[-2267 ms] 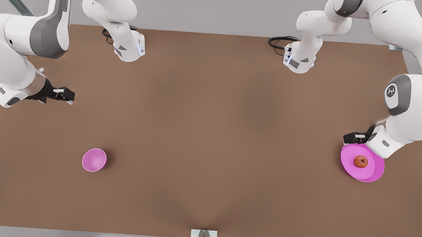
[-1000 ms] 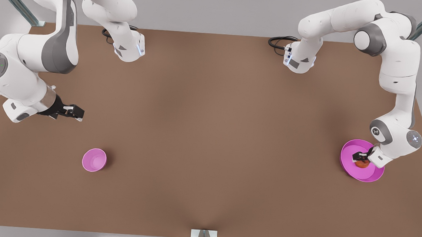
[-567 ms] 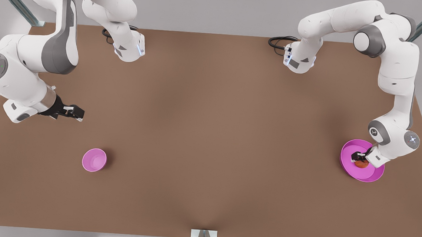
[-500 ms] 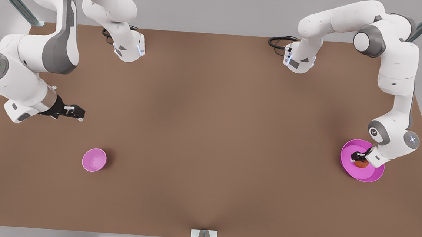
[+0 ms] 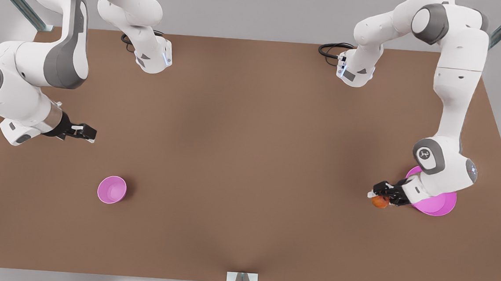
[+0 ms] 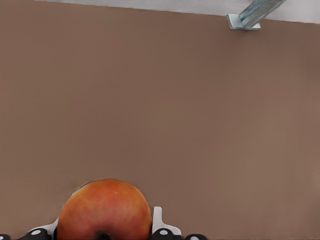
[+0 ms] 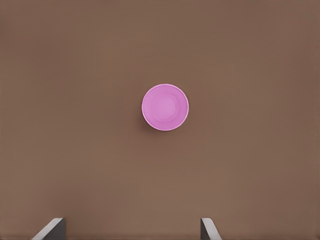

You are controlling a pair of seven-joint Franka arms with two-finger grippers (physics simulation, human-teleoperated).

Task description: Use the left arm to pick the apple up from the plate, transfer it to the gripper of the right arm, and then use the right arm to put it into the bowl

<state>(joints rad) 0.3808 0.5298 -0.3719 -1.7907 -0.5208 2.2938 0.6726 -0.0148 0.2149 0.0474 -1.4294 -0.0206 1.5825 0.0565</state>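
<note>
The red-orange apple point(image 5: 379, 202) point(image 6: 105, 206) is held in my left gripper point(image 5: 378, 197) point(image 6: 106, 231), which is shut on it. They hang above the brown table just off the plate's rim, on the side toward the front view's left. The wide pink plate point(image 5: 443, 207) lies at the front view's right, partly hidden under the left wrist. The small pink bowl point(image 5: 111, 189) point(image 7: 165, 107) stands at the front view's lower left. My right gripper point(image 5: 84, 132) point(image 7: 131, 229) hovers open above the table, up and to the left of the bowl in the front view.
The two arm bases point(image 5: 152, 58) point(image 5: 355, 73) with black cables stand at the table's far edge. A metal bracket point(image 5: 242, 279) sits at the near edge. The brown tabletop point(image 5: 249, 158) stretches between bowl and plate.
My left gripper has lifted the apple off the plate and carried it toward the front view's left, past the rim. The right gripper has barely shifted.
</note>
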